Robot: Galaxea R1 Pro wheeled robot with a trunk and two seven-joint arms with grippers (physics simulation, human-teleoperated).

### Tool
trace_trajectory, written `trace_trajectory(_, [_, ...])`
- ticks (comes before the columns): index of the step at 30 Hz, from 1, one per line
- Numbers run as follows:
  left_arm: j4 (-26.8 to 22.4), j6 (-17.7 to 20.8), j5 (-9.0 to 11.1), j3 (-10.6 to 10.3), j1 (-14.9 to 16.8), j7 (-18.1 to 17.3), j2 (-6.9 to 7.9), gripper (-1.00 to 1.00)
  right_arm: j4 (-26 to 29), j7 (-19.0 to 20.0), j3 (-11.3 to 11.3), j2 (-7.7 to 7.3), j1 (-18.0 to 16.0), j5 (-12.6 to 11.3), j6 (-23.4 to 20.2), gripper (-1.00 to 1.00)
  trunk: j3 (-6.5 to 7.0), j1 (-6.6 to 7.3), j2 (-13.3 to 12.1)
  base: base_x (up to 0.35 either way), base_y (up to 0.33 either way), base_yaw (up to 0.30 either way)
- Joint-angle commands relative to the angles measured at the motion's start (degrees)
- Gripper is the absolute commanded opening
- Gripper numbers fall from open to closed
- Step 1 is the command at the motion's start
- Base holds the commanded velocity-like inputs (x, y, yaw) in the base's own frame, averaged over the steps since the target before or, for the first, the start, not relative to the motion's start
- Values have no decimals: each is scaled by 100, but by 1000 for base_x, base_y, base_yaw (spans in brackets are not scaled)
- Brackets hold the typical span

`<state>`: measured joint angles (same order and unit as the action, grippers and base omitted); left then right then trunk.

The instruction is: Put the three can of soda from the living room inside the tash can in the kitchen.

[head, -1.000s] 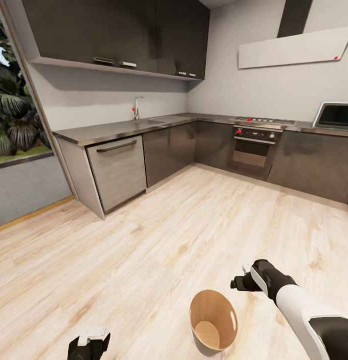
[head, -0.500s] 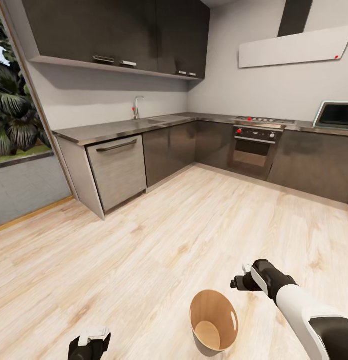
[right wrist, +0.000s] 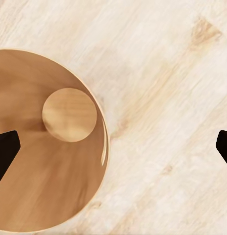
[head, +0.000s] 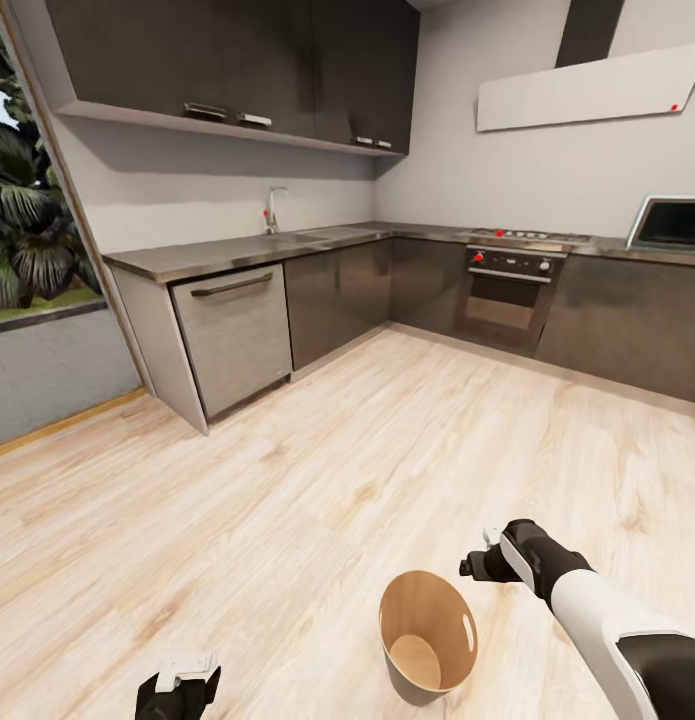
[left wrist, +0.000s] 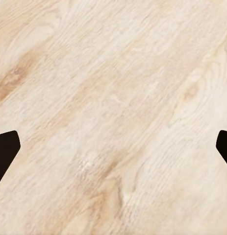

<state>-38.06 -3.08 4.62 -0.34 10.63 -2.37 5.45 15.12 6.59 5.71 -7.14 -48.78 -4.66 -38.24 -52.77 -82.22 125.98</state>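
While my head view took in the kitchen (head: 367, 290), my right wrist view looked straight into the tash can (right wrist: 69, 196) on the floor (head: 287, 500). My right gripper (head: 482, 562) hovered just beside its rim, jaws released; my left gripper (left wrist: 113, 147) hung low, likewise released.

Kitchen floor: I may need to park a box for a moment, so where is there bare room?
The pale wood floor lies bare between the dishwasher, the oven and the trash can. Crowding is only near the robot: the can stands between the left gripper and right gripper.
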Motion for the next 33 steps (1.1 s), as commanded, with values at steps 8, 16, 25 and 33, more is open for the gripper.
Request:
trace_trajectory(8, [0, 0, -2, -7, 0, -5, 0, 100, 0, 0, 0, 2, 0, 0, 1, 100, -144, -176, 322, 0, 0, 0])
trace_trajectory(16, [2, 0, -4, -10, 0, -8, 0, 100, 0, 0, 0, 2, 0, 0, 1, 100, -288, -352, 643, 0, 0, 0])
trace_trajectory(25, [0, 0, -2, -10, 0, -9, 0, 100, 0, 0, 0, 5, 0, 0, 1, 100, -449, -550, 1004, 0, 0, 0])
trace_trajectory(33, [0, 0, -4, -10, 0, -9, 0, 100, 0, 0, 53, 10, 0, 0, 1, 100, -593, -725, 1325, 0, 0, 0])
